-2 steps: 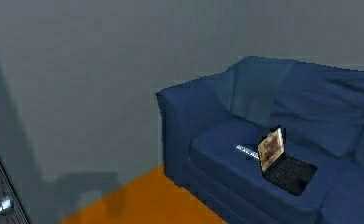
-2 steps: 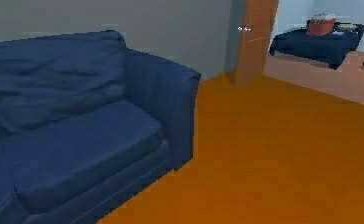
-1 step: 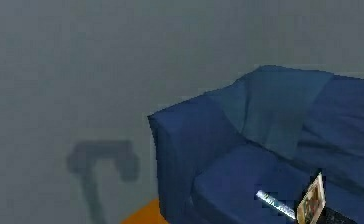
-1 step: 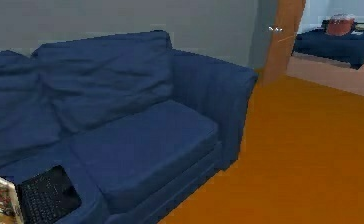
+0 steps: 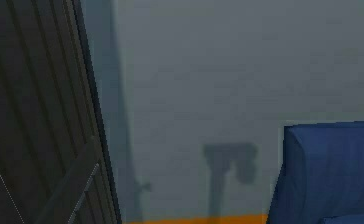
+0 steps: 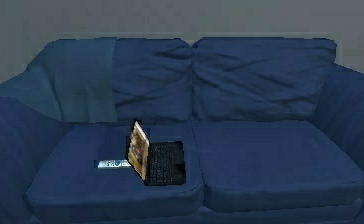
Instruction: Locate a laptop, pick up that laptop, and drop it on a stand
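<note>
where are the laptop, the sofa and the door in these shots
laptop [image 6: 165, 163], arm side view, on its dark keyboard half
sofa [image 6: 275, 150], arm side view, on a bare seat cushion
door [image 5: 40, 110], forward view, on its dark panelled face

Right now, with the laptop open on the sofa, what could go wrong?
The laptop lies open on a soft sofa cushion, so it might tip or fold when lifted. A small flat thing lies beside its screen and could get knocked. Ahead, a dark door stands close, possibly limiting turning.
</note>
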### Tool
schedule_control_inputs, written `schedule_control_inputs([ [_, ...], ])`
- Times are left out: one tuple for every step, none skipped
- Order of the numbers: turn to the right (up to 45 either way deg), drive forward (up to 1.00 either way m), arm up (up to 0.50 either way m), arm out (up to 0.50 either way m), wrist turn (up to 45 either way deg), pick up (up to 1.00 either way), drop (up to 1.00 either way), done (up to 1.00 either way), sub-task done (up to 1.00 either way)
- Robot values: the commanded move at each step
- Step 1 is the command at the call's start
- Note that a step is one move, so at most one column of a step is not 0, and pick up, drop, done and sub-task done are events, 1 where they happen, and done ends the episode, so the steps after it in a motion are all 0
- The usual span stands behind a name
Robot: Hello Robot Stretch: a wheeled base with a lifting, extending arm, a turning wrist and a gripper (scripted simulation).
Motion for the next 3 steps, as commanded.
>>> schedule_control_inputs([
  [0.0, 0.00, 0.50, 0.00, 0.0, 0.00, 0.00, 0.00, 0.00],
  [0.0, 0.00, 0.16, 0.00, 0.0, 0.00, 0.00, 0.00, 0.00],
  [0.0, 0.00, 0.00, 0.42, 0.0, 0.00, 0.00, 0.00, 0.00],
])
